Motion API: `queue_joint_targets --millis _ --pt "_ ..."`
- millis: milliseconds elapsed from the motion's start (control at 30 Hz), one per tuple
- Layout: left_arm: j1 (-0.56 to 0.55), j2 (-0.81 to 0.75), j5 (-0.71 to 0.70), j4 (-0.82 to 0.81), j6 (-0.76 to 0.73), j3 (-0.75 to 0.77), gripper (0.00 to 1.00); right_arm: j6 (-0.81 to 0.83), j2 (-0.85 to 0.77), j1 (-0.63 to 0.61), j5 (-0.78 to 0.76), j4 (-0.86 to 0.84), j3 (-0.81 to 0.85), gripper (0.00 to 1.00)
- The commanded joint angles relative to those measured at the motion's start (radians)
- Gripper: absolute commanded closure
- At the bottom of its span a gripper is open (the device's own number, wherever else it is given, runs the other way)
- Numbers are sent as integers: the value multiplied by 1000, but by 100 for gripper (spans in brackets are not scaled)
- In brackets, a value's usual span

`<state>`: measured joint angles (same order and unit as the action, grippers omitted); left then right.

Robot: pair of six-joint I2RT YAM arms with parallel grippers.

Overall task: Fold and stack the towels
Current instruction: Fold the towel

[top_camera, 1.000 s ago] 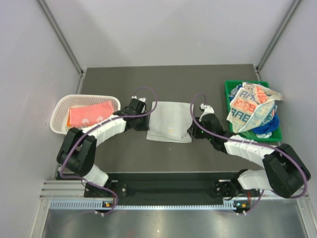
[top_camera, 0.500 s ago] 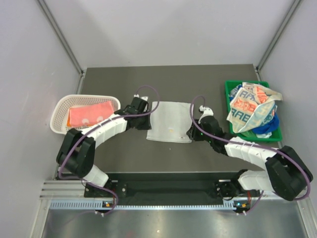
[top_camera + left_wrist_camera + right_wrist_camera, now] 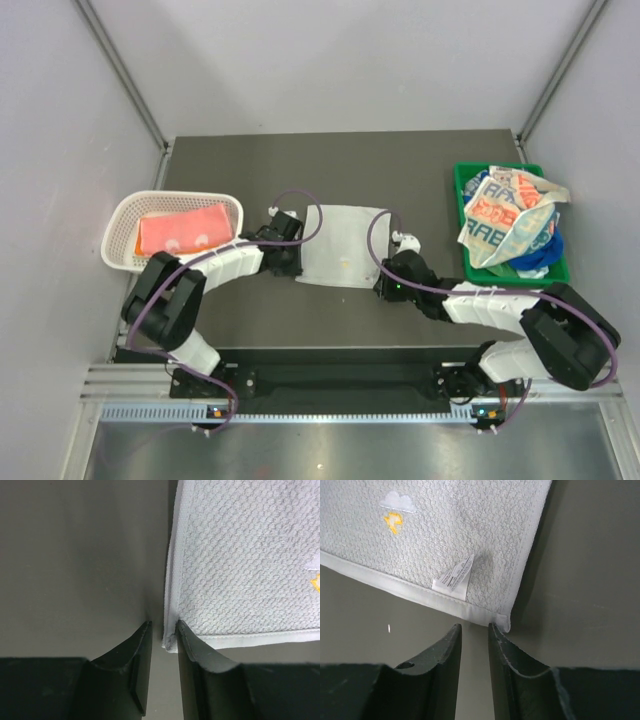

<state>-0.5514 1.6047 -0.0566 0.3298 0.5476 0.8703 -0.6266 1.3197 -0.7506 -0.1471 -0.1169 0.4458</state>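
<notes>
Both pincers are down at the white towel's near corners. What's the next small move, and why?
Probably nudge the right pincer sideways toward the corner before closing: that corner of the white towel lies just outside its open gap, beyond one fingertip. The left pincer has its corner at the mouth of its gap.

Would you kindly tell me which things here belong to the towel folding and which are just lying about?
Job: white towel, pink towel, lettered towel, blue towel, basket, green bin.
Lying about: nothing.
</notes>
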Motion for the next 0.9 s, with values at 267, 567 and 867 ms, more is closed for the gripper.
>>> queue_joint_targets --millis 267,567,867 --pt "-30 -130 -86 60 100 -129 72 11 -137 -21 -68 205 22 69" --pt "-25 -233 -187 204 42 44 66 108 -110 40 -39 292 306 66" --pt "24 -2 -7 -13 -31 380 67 107 280 131 227 84 655 77"
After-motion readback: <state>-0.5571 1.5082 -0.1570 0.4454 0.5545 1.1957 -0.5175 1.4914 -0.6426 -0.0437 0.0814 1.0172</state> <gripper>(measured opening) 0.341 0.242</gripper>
